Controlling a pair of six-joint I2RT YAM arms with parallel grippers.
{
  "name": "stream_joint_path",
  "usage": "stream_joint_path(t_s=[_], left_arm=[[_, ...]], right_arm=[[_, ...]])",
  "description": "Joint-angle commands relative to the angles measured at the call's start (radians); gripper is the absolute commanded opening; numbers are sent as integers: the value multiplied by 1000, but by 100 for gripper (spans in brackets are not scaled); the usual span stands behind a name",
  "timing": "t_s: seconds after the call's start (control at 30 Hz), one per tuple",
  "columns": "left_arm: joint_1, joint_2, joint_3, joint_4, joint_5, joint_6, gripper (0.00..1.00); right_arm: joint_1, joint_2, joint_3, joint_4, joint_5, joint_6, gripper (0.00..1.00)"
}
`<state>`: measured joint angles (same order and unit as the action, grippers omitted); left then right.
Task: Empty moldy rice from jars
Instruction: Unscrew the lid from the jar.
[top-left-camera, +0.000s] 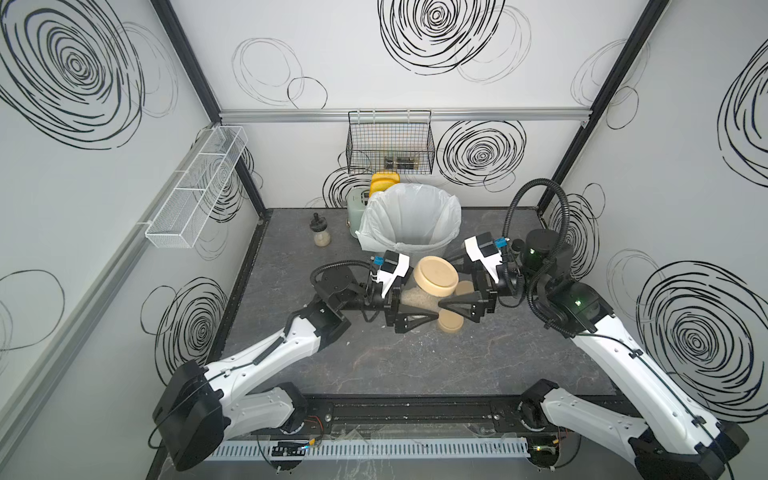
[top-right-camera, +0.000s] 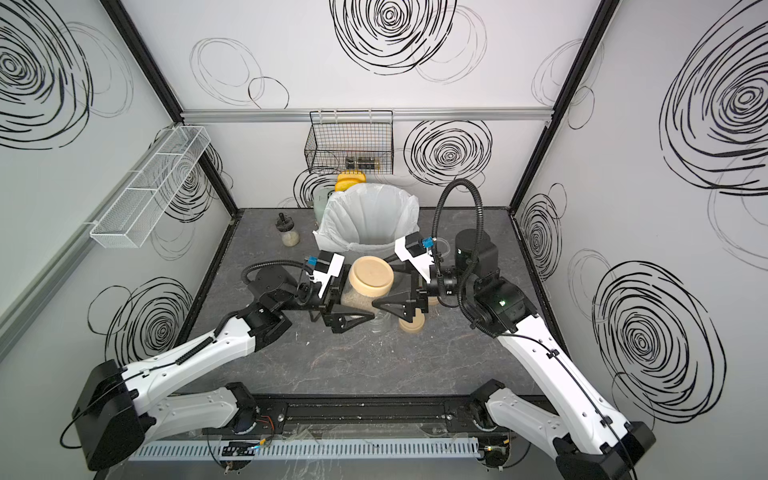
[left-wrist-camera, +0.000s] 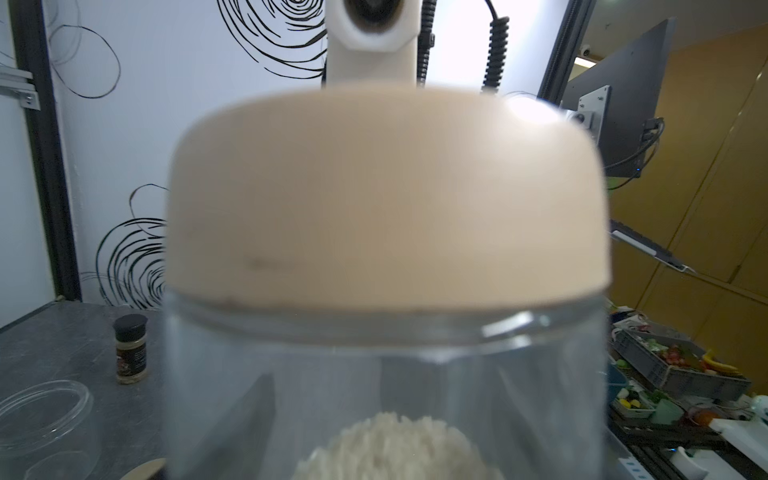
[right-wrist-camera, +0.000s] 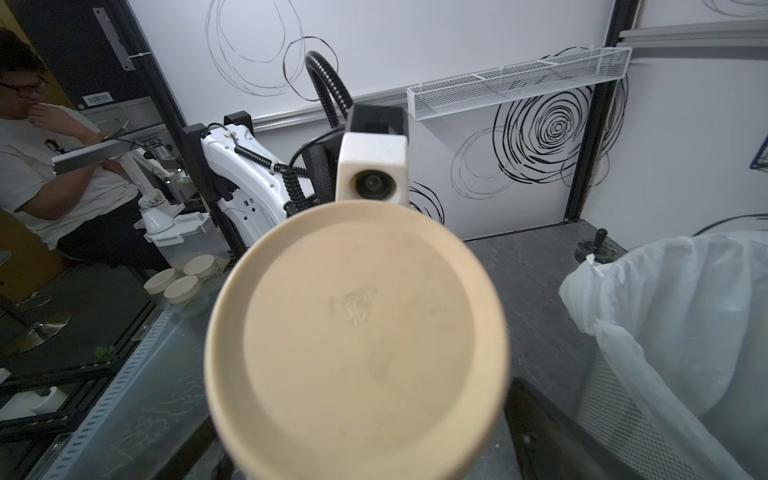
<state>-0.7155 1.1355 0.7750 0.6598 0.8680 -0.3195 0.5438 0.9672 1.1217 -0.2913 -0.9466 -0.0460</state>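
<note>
Far out to the left of my left end effector, a small black-stoppered bottle (top-left-camera: 321, 233) stands alone on the counter (top-left-camera: 415, 365). The left end effector (top-left-camera: 419, 300) is clamped on the clear body of a jar (left-wrist-camera: 374, 374). One finger shows against the jar's near side, and the other is hidden behind it in both top views. The jar is up off the counter and tipped, with its tan lid (top-left-camera: 435, 275) on and facing my right end effector. The moldy rice (left-wrist-camera: 395, 449) sits as a pale heap in the low end of that jar, close to the left fingers.

Beyond both end effectors, just behind the held jar, stands the mesh bin (top-left-camera: 376, 226) with its white liner spread open. On the near side of the held jar, a lidless clear jar (top-right-camera: 380, 325) rests on the counter. Just to its right, under the right end effector, are two tan lids (top-left-camera: 451, 322); I cannot tell whether anything sits beneath them.

The right end effector (top-left-camera: 448, 284) has its jaws spread wide, one on each side of the lid's rim. The right wrist view shows the lid face-on between them, and I cannot tell whether either finger touches it. Just beyond the right end effector's wrist, a dark-capped spice shaker (left-wrist-camera: 131, 349) stands on the counter.
</note>
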Motion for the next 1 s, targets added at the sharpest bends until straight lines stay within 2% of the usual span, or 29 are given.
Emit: stream_joint_path(t_s=[0.0,0.07,0.2,0.57,0.83,0.97], left_arm=[[11,-81,43,-30,-97,144,58],[8,-98,57,-136,-177,220,58],[-45,-110,87,-293,-442,360,58],[-195,-93,68,-294,-938,523,57],[-274,-60,53,-232,-1105,589,57],[-290,-43,45,-195,-1126,597,57]], right_arm=[[-19,-32,-26,-47,79,14,98],[-29,-49,-40,-60,118,28,98],[-43,-83,-90,-17,178,84,98],[-50,-101,-86,41,228,187,98],[-50,-96,-100,101,278,257,98],[-50,-86,-107,155,266,293,98]])
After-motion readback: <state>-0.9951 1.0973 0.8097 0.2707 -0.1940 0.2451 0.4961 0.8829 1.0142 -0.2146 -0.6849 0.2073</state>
